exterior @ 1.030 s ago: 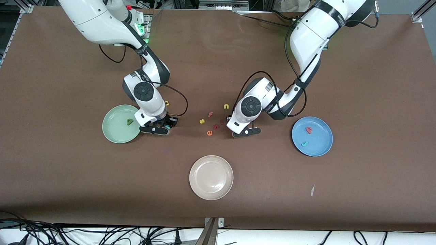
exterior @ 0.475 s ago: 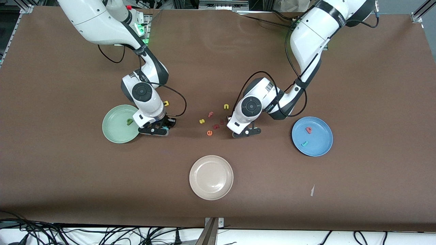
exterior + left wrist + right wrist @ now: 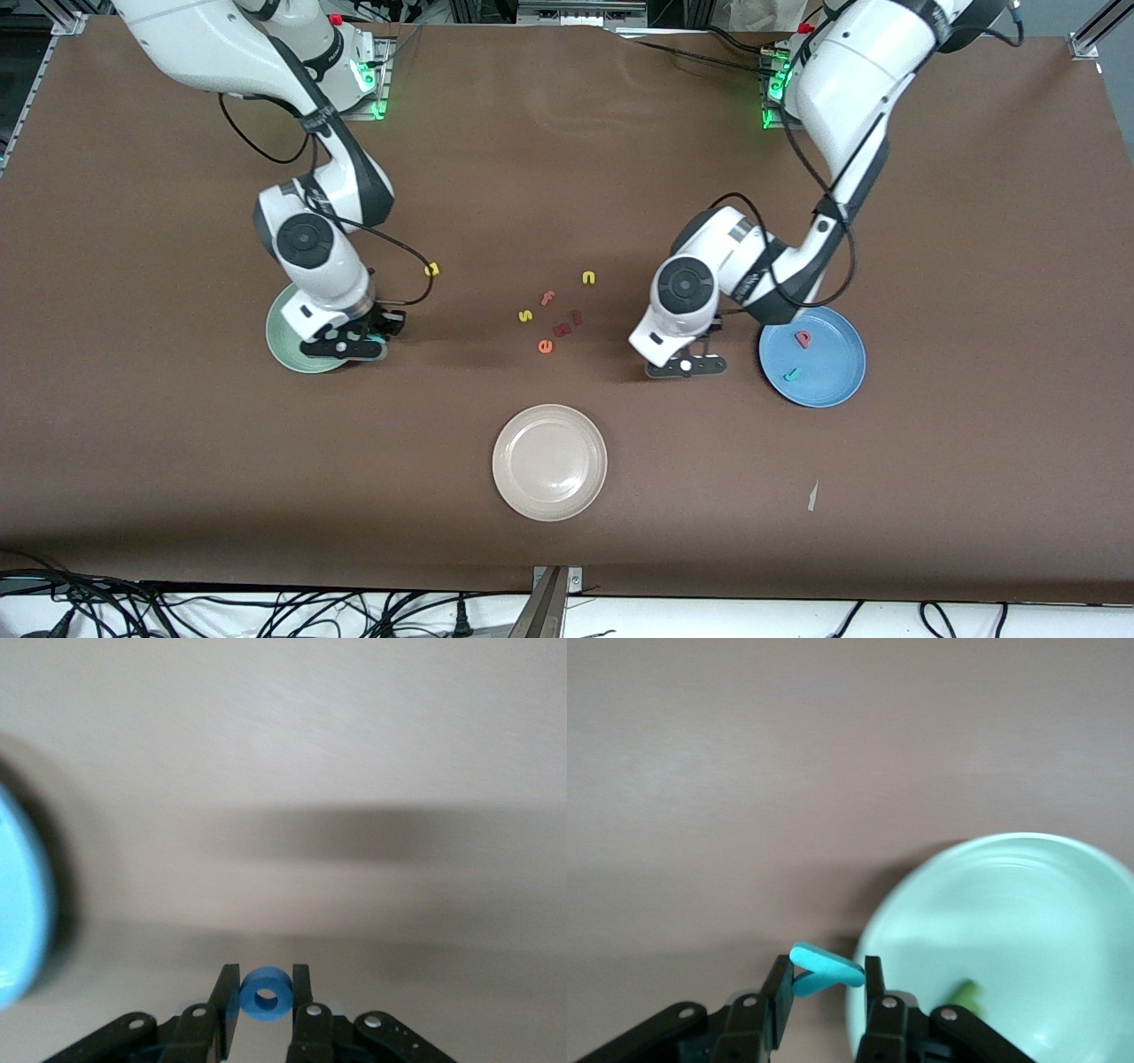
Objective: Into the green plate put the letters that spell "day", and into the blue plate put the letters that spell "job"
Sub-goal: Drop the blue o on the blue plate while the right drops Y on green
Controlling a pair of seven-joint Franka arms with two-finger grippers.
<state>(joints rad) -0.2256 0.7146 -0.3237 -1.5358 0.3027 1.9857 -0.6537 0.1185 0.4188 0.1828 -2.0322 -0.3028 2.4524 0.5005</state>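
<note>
My right gripper [image 3: 376, 337] [image 3: 827, 960] is shut on the light blue y [image 3: 833, 966] and hangs over the table just at the rim of the green plate [image 3: 282, 333] [image 3: 1028, 904]. The dark green d [image 3: 967, 993] lies in that plate; the arm hides it in the front view. The yellow a [image 3: 431, 269] lies on the table beside the right arm. My left gripper [image 3: 687, 363] [image 3: 266, 969] is shut on the blue ring o [image 3: 249, 1003], over bare table beside the blue plate [image 3: 837, 368] [image 3: 18, 912]. The pinkish-red b [image 3: 803, 338] and teal j [image 3: 793, 374] lie in that plate.
Loose letters lie mid-table between the arms: a yellow s [image 3: 525, 315], a yellow n [image 3: 588, 277], an orange e [image 3: 545, 346] and dark red ones [image 3: 560, 330]. A cream-white plate [image 3: 549, 461] sits nearer the front camera.
The left gripper shut on the o at the letter cluster and carried it toward the blue plate. The right gripper moved with the y from beside the green plate to its rim.
</note>
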